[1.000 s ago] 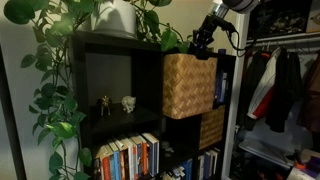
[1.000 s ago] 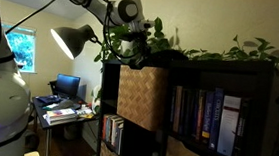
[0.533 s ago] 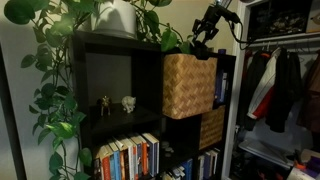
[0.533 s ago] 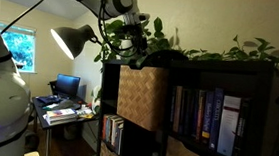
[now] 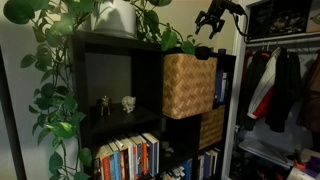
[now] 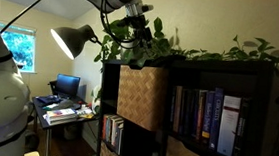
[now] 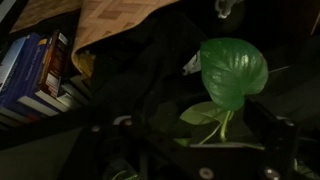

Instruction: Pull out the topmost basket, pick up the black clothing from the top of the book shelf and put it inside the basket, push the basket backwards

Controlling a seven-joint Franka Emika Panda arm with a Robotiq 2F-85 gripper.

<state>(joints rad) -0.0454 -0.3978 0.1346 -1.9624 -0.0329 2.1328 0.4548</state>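
The woven basket (image 5: 188, 86) sticks out from the top middle cell of the dark bookshelf (image 5: 100, 42); it also shows in the other exterior view as the basket (image 6: 142, 96). A dark lump, apparently the black clothing (image 5: 205, 53), lies at the basket's top rim. My gripper (image 5: 211, 22) hangs open above it, clear of the shelf top, with nothing between its fingers. It appears among the plant leaves as the gripper (image 6: 137, 20). In the wrist view, dim black fabric (image 7: 150, 75) lies below the basket weave (image 7: 115, 14), and a green leaf (image 7: 233, 68) lies under the spread jaws.
A trailing plant (image 5: 60, 60) in a white pot (image 5: 117, 18) stands on the shelf top, its vines (image 6: 222, 49) along the top edge. Books (image 5: 128, 156) fill lower cells. Two small figurines (image 5: 116, 103) occupy the open cell. Hanging clothes (image 5: 285, 85) are beside the shelf.
The gripper has opened and lifted away from the basket's top rim to well above the shelf. The dark cloth stays at the basket.
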